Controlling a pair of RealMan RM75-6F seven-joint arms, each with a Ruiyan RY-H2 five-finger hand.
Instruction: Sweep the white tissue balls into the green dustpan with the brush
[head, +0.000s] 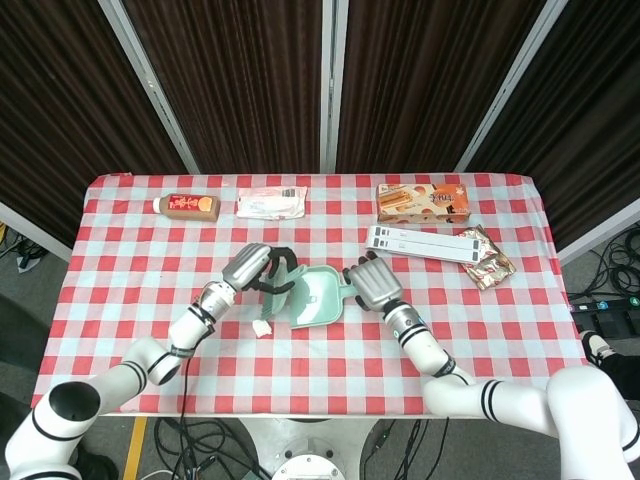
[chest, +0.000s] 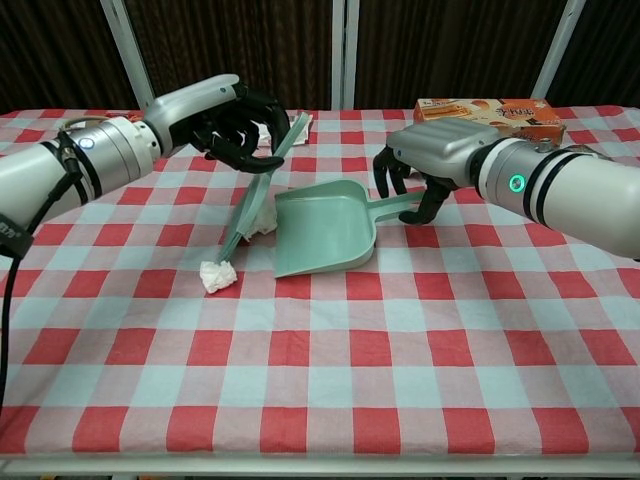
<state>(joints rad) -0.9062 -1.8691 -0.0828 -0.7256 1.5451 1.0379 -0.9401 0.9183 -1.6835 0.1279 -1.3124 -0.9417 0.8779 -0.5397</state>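
The green dustpan (chest: 325, 232) lies flat mid-table, its mouth facing the robot's left. My right hand (chest: 425, 165) grips its handle (chest: 400, 207); the same hand (head: 368, 285) shows in the head view beside the dustpan (head: 315, 298). My left hand (chest: 225, 120) holds the green brush (chest: 255, 198) tilted, bristles down at the table. One white tissue ball (chest: 266, 222) sits right at the dustpan's mouth, partly behind the brush. A second tissue ball (chest: 215, 275) lies by the bristle tip, nearer the front, and also shows as the ball (head: 262, 327) in the head view.
Along the back stand a brown bottle (head: 188, 206) lying on its side, a white packet (head: 271, 203) and an orange box (head: 423, 200). A long white box (head: 418, 242) and a snack bag (head: 488, 262) lie to the right of the dustpan.
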